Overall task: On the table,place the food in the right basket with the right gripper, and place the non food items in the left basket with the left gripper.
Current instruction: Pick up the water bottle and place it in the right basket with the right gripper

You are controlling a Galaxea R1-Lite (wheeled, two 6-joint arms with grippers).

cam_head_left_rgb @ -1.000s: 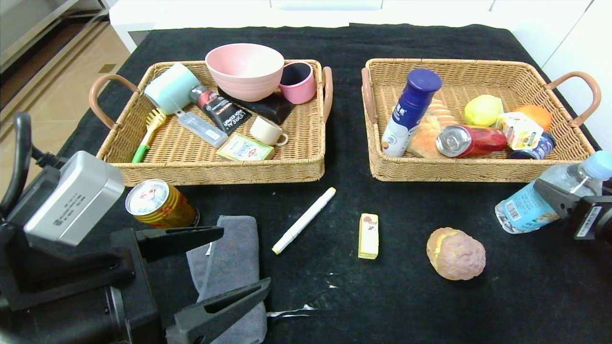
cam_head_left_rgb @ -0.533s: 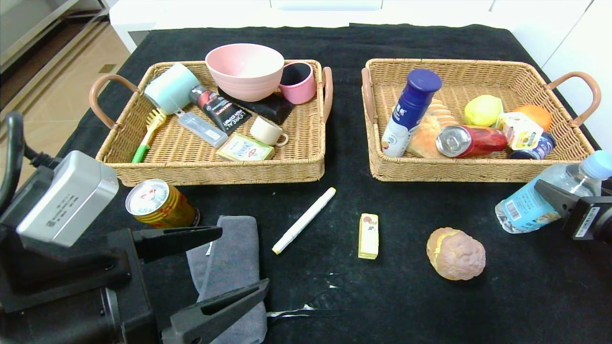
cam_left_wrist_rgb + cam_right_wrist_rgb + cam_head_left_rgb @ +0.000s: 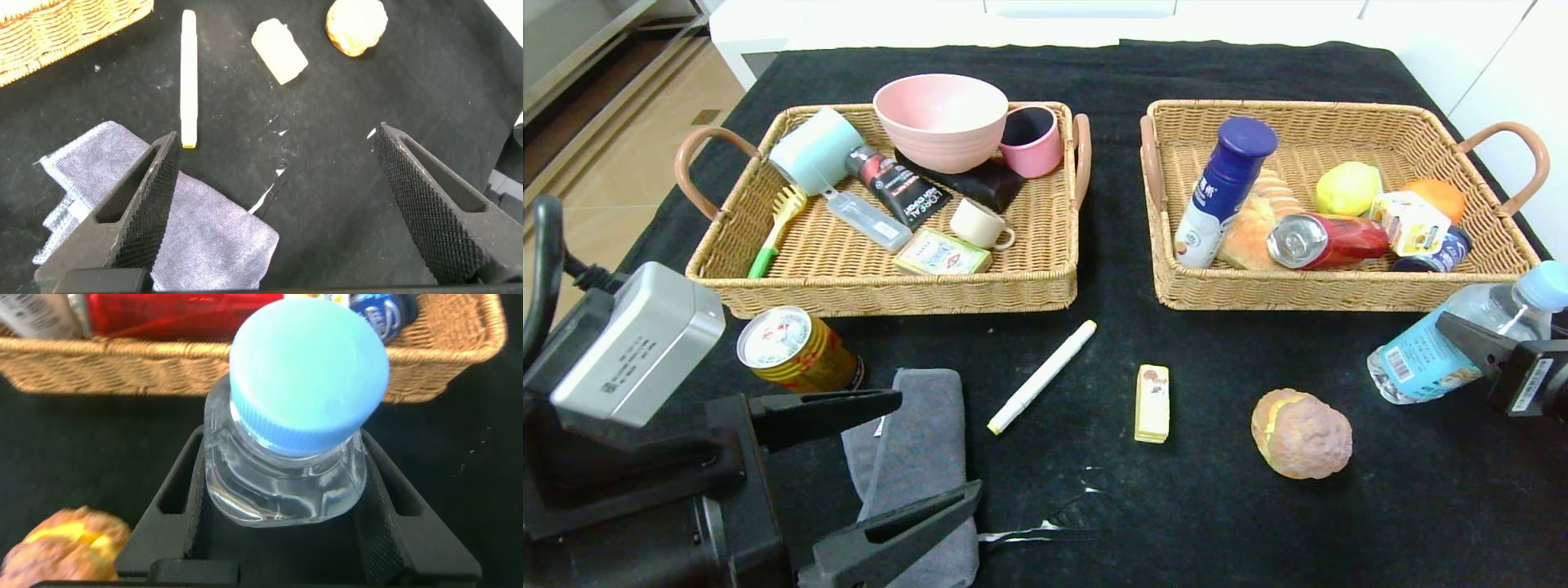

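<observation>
My right gripper [image 3: 1490, 347] is shut on a clear water bottle [image 3: 1433, 355] with a blue label and cap, holding it tilted just in front of the right basket [image 3: 1339, 299]. In the right wrist view the bottle neck [image 3: 282, 478] sits between the fingers [image 3: 176, 498]. My left gripper [image 3: 941, 441] is open and empty above a grey cloth [image 3: 903, 465], which also shows in the left wrist view [image 3: 204, 233]. A white marker [image 3: 1043, 376], a pale yellow block [image 3: 1152, 403], a round bread puff [image 3: 1301, 433] and a gold-and-red can [image 3: 796, 349] lie on the black table.
The left basket [image 3: 890, 299] holds a pink bowl [image 3: 941, 110], cups, a tube, a brush and a small box. The right basket holds a blue-capped bottle [image 3: 1221, 192], a red can [image 3: 1327, 241], bread, fruit and a carton. White tape marks [image 3: 1029, 535] lie near the table's front.
The right gripper and the bottle have moved slightly toward the table's front. The left arm has barely moved; its fingers stay open over the cloth.
</observation>
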